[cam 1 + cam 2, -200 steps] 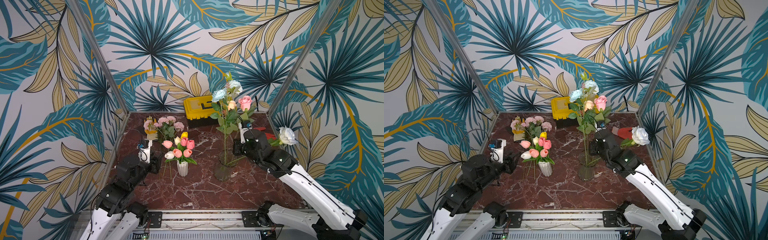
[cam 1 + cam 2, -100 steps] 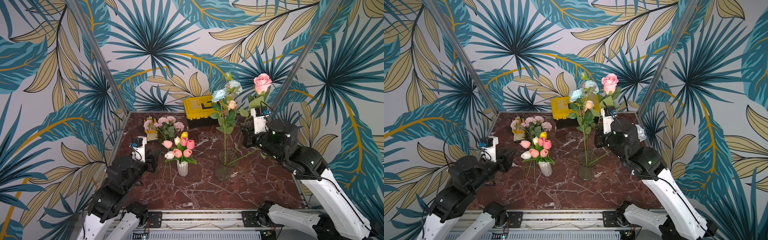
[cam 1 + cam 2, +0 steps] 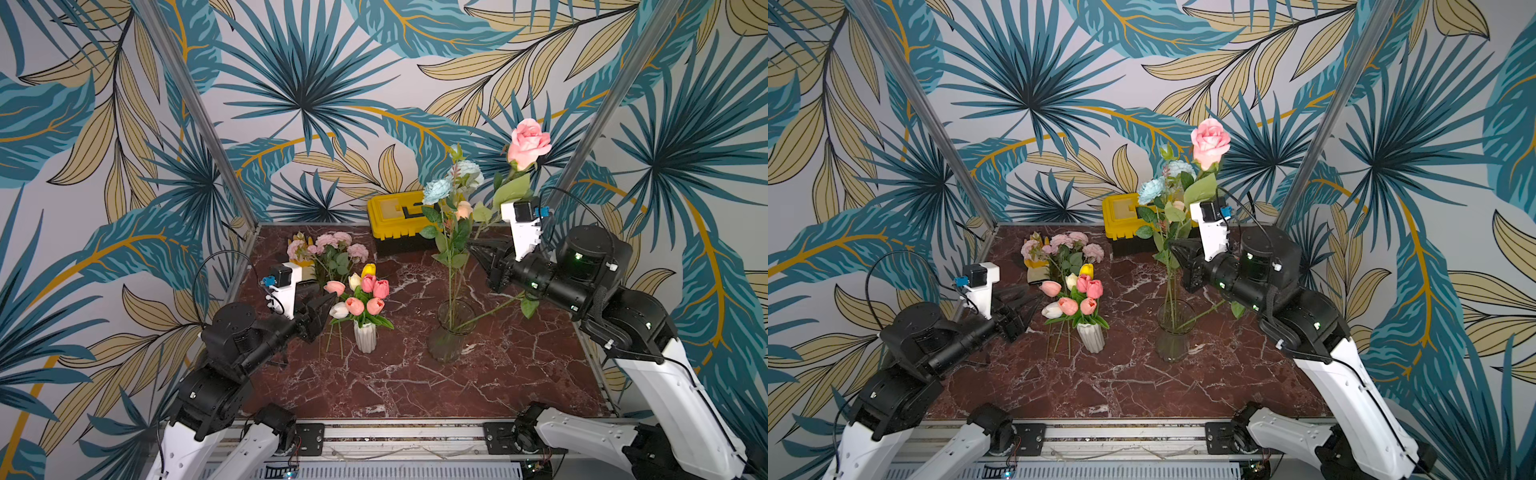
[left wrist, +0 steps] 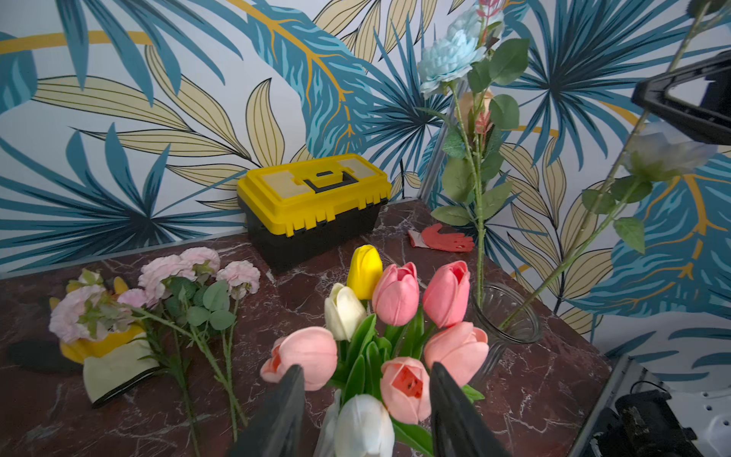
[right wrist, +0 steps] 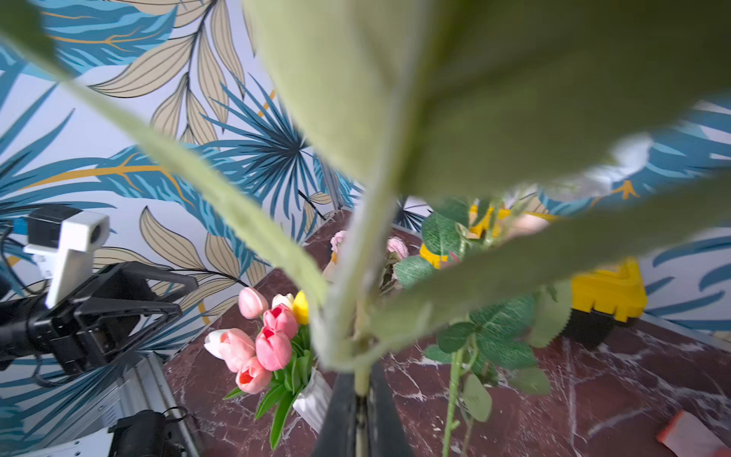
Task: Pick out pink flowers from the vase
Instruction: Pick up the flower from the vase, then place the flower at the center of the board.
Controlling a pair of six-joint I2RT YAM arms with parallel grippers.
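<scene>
My right gripper (image 3: 474, 248) (image 5: 358, 389) is shut on the green stem of a pink rose (image 3: 528, 141) (image 3: 1210, 141), held high above the other blooms. The stem slants down, and its lower end still rests in the clear glass vase (image 3: 451, 332) (image 4: 510, 316). Pale blue flowers (image 3: 437, 190) and a peach bud stand upright in that vase. My left gripper (image 3: 328, 301) (image 4: 364, 370) is open just left of a bunch of pink tulips (image 3: 365, 297) (image 4: 395, 294), touching none of them. Pink ruffled flowers (image 3: 332, 245) lie on the table at the back left.
The tulips stand in a small white ribbed vase (image 3: 365, 336) with white and yellow ones. A yellow toolbox (image 3: 399, 222) sits at the back wall. A red glove (image 4: 443, 237) lies back right, a yellow glove (image 4: 106, 356) under the pink flowers. Metal posts flank the table.
My right gripper has lifted the pink rose up and to the right, out of the bunch in the glass vase. My left gripper has edged toward the tulips, its jaws slightly wider.
</scene>
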